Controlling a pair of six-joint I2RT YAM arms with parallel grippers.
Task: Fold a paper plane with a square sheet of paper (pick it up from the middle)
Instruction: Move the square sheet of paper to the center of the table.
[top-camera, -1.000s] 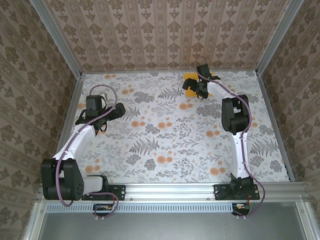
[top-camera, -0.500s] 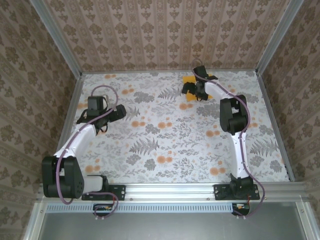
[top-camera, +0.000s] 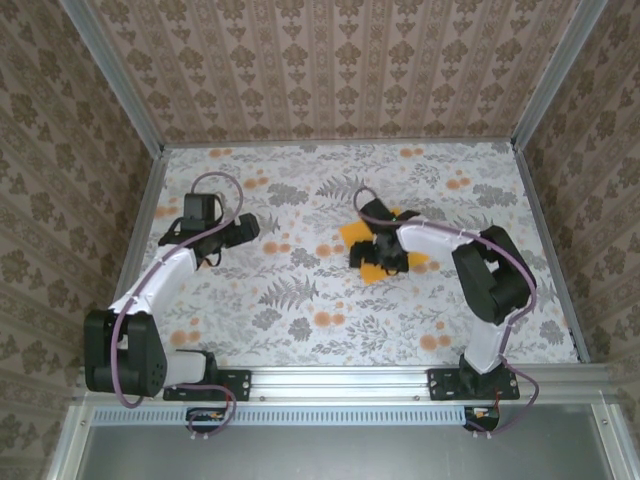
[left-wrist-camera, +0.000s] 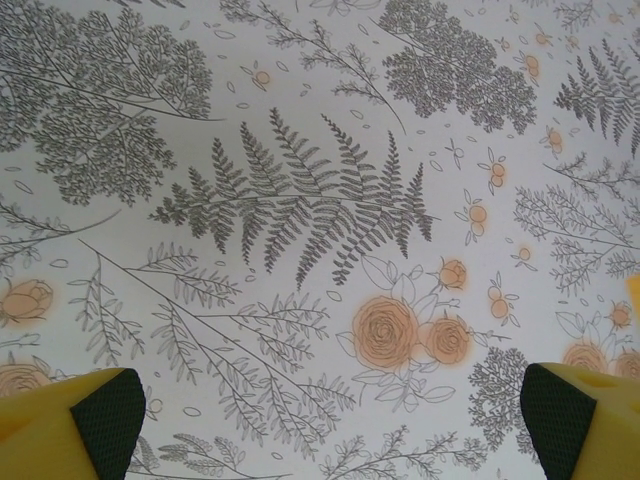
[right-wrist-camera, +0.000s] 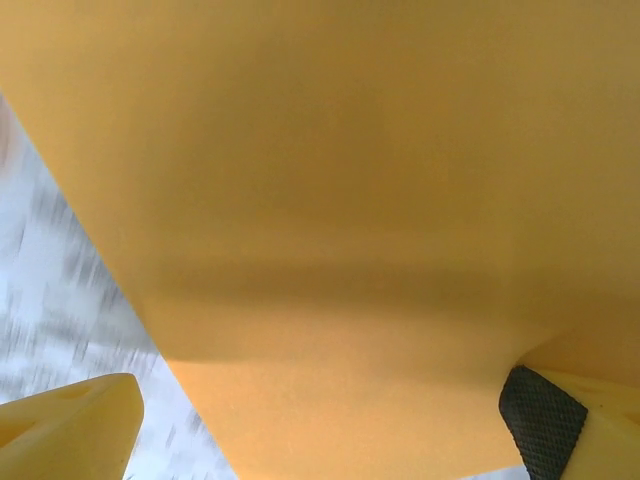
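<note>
The square sheet of paper (top-camera: 353, 233) is plain orange-yellow and lies at the table's middle, partly under my right gripper (top-camera: 378, 255). In the right wrist view the sheet (right-wrist-camera: 330, 200) spans nearly the whole frame, slightly bowed. My right gripper (right-wrist-camera: 310, 425) stands over it with its fingers (right-wrist-camera: 545, 420) wide apart, open, one at each lower corner. My left gripper (top-camera: 245, 225) hovers over the left part of the table, a good way from the sheet. In the left wrist view it (left-wrist-camera: 333, 415) is open with bare patterned table between its fingers. The paper plane is out of view.
The table cover (top-camera: 300, 300) is white with grey leaves and small orange flowers. Patterned walls and aluminium rails (top-camera: 140, 215) close in the left, right and back. Both arm bases sit on the near rail (top-camera: 340, 380).
My right gripper swept from the back edge toward the table's middle, and the sheet came along with it. The left gripper shifted slightly right.
</note>
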